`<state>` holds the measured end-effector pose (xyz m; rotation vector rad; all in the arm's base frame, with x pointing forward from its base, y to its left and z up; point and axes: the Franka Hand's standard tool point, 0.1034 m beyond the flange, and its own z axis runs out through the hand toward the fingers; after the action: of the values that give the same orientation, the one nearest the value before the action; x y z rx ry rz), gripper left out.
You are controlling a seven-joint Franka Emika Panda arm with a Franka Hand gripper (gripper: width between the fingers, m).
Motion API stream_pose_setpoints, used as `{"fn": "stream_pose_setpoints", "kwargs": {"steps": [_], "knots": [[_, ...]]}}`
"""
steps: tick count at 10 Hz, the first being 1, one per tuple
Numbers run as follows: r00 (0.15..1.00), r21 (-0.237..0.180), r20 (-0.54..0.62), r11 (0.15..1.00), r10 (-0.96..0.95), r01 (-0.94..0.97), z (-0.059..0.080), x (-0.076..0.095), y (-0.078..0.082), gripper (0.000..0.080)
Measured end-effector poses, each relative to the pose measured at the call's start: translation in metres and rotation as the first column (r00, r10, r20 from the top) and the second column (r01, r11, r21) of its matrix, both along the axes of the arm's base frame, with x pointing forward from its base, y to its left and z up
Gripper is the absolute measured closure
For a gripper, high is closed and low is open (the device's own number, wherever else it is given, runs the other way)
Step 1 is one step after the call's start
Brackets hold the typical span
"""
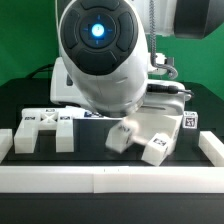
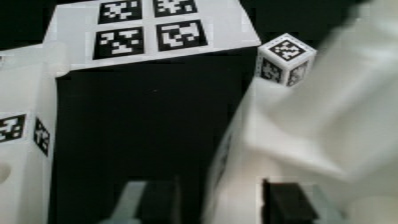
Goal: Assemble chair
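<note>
In the wrist view my gripper is nearly closed, with its fingers close together. The blurred edge of a large white chair part is held between them. Beyond it lie a flat white panel with several tags and a small tagged block. In the exterior view the arm hides the gripper. A chunky white part group lies under the arm at the exterior view's right. A notched white frame lies at its left.
Low white border rails run along the front and both sides of the black table. Another tagged white part shows at the edge of the wrist view. The arm's body blocks the middle of the exterior view.
</note>
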<state>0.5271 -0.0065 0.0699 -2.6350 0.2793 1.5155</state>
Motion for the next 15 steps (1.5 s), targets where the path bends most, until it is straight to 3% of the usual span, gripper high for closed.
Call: {"fn": "stream_pose_setpoints", "kwargs": {"steps": [2,3,4,9,13,14,15], "knots": [[1.000,0.000,-0.002,1.000,-0.004,0.004,-0.001,-0.001,-0.002,0.0252],[1.000,0.000,-0.002,1.000,-0.005,0.005,-0.001,-0.001,-0.003,0.0252],[1.000,0.001,-0.001,1.000,-0.006,0.006,-0.001,0.000,-0.004,0.0182],[0.999,0.026,0.016,0.999,-0.045,0.044,0.001,0.010,-0.042,0.0150],[0.996,0.023,0.071,0.998,-0.056,0.054,0.008,0.018,-0.052,0.0150],[0.994,0.017,0.096,0.998,-0.054,0.053,0.004,0.022,-0.053,0.0150],[0.972,-0.004,0.229,0.999,-0.047,0.050,0.001,0.041,-0.054,0.0150]]}}
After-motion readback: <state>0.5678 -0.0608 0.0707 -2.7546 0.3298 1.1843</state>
